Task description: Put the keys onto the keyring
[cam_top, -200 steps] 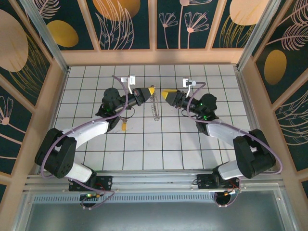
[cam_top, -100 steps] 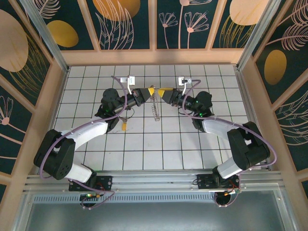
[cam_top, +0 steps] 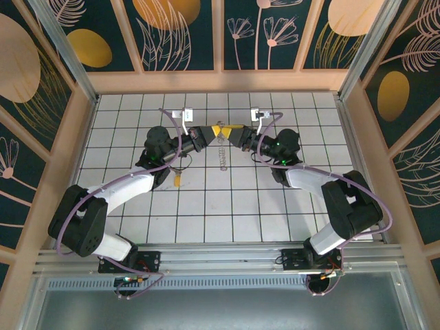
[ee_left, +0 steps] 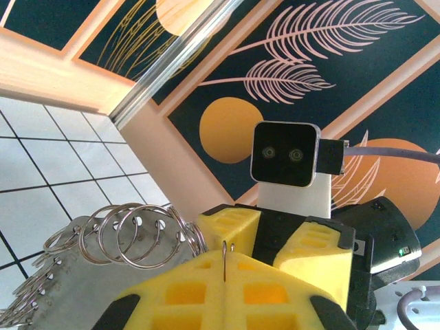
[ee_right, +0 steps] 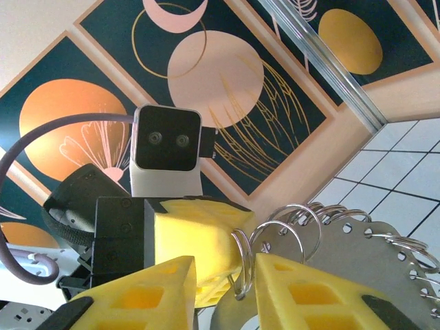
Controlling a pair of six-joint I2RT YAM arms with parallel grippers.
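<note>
My left gripper (cam_top: 218, 130) (ee_left: 225, 265) is held above the table's far middle, shut on a thin wire loop of the keyring (cam_top: 221, 155). The keyring (ee_left: 103, 268) is a grey disc with several small split rings along its rim, hanging below the fingers. My right gripper (cam_top: 232, 134) (ee_right: 223, 267) faces the left one tip to tip. Its jaws stand apart around one split ring (ee_right: 242, 268), which lies against the right-hand finger (ee_right: 302, 292). A tiny yellow-headed key (cam_top: 177, 180) lies on the tiles under the left forearm.
The white tiled table (cam_top: 227, 213) is walled by wooden frames with dark patterned panels (cam_top: 182, 31). Both wrist cameras (cam_top: 184, 114) (cam_top: 259, 114) stick out toward the back wall. The arm bases sit on the near rail (cam_top: 220, 261).
My right gripper has moved left until its tips meet the left gripper's, and its jaws have narrowed around a split ring. The left gripper has stayed put, holding the keyring.
</note>
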